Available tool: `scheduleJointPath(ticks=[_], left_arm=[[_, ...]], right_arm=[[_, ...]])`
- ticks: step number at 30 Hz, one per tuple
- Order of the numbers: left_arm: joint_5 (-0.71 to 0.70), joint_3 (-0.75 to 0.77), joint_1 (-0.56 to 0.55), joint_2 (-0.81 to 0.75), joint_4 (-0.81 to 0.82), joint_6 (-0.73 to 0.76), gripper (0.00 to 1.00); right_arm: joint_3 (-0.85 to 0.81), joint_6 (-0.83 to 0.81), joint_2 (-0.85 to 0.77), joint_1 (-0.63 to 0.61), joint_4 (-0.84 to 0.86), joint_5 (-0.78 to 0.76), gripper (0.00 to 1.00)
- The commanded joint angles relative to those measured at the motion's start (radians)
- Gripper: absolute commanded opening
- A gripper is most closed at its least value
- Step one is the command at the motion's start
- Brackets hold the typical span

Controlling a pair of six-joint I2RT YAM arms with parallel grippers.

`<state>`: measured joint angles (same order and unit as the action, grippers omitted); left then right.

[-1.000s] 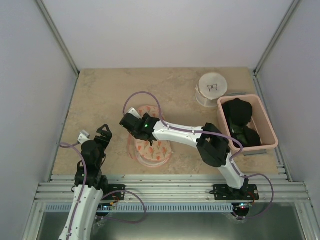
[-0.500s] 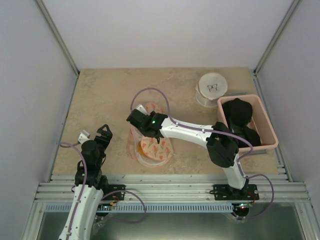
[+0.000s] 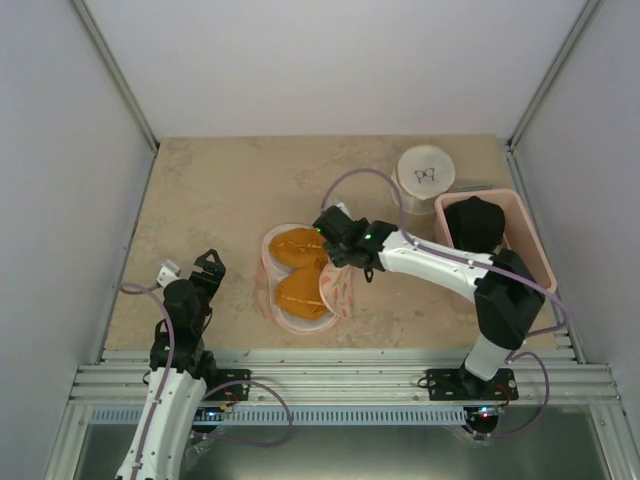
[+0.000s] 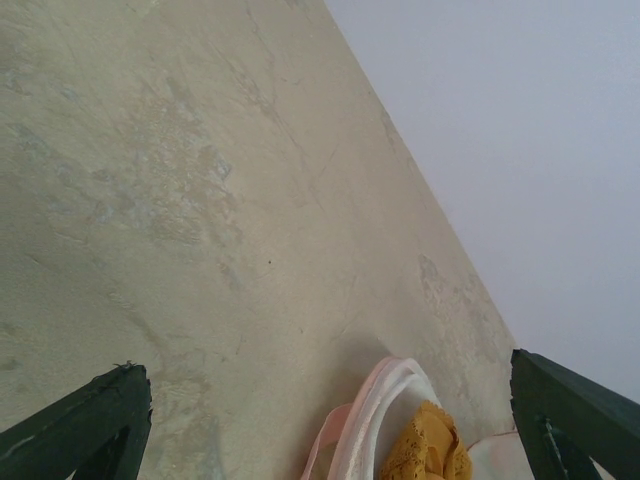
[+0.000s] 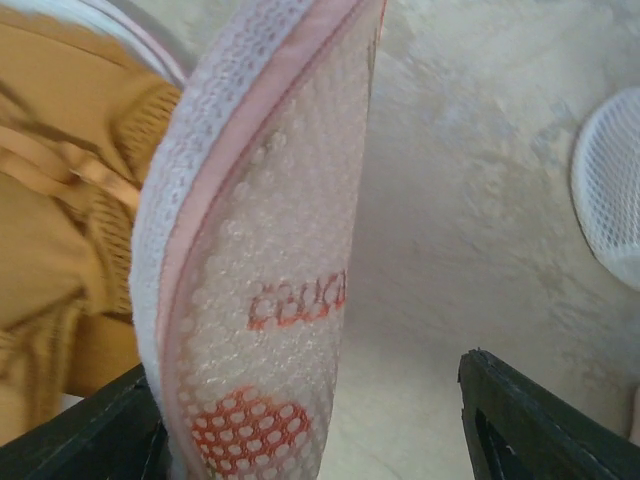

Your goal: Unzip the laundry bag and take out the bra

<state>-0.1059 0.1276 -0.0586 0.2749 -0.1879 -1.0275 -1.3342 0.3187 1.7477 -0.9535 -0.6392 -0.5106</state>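
The laundry bag (image 3: 268, 300) lies open in the middle of the table. Its printed lid flap (image 3: 338, 290) is turned up and over to the right. The orange-yellow bra (image 3: 298, 292) lies in it, both dome cups showing. My right gripper (image 3: 335, 245) is over the bag's far right edge, jaws partly open. In the right wrist view the flap (image 5: 270, 270) stands on edge between the fingers (image 5: 308, 372), close to the left one, with the bra (image 5: 60, 200) behind it. My left gripper (image 3: 205, 268) is open and empty to the left of the bag. The left wrist view shows the bag's rim (image 4: 385, 410) and bra lace (image 4: 430, 450).
A white round container (image 3: 425, 178) stands at the back right; its mesh side shows in the right wrist view (image 5: 610, 190). A pink basket (image 3: 540, 262) holding a dark garment (image 3: 480, 225) sits at the right edge, beside my right arm.
My right gripper swung from the bag's left side across to its right, turning the lid flap over with it and uncovering the bra cups. The left arm has not moved.
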Motion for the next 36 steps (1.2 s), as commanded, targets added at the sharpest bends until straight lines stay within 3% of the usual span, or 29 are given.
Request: scheduleJointPath(ticks=[1, 11, 19, 22, 26, 31, 36], left_arm=[[0.018, -0.005, 0.007, 0.011, 0.021, 0.004, 0.99], [0.018, -0.001, 0.007, 0.047, 0.024, 0.01, 0.99], [0.02, 0.0, 0.008, 0.074, 0.031, 0.013, 0.99], [0.029, 0.001, 0.008, 0.084, 0.042, 0.014, 0.99], [0.066, 0.001, 0.008, 0.097, 0.093, 0.024, 0.99], [0.105, 0.006, 0.01, 0.115, 0.138, 0.035, 0.99], [0.34, 0.035, 0.01, 0.163, 0.283, 0.12, 0.99]], right_arm=[[0.107, -0.002, -0.088, 0.059, 0.065, 0.056, 0.75], [0.261, -0.005, -0.245, 0.198, 0.089, 0.1, 0.82], [0.297, -0.012, -0.366, 0.288, 0.084, 0.169, 0.93], [0.291, -0.106, -0.412, 0.295, 0.13, 0.375, 0.93], [0.279, -0.257, -0.428, 0.265, 0.179, 0.81, 0.78], [0.351, -0.435, -0.452, 0.097, 0.277, 0.823, 0.73], [0.34, -0.424, -0.403, 0.092, 0.283, 0.855, 0.75]])
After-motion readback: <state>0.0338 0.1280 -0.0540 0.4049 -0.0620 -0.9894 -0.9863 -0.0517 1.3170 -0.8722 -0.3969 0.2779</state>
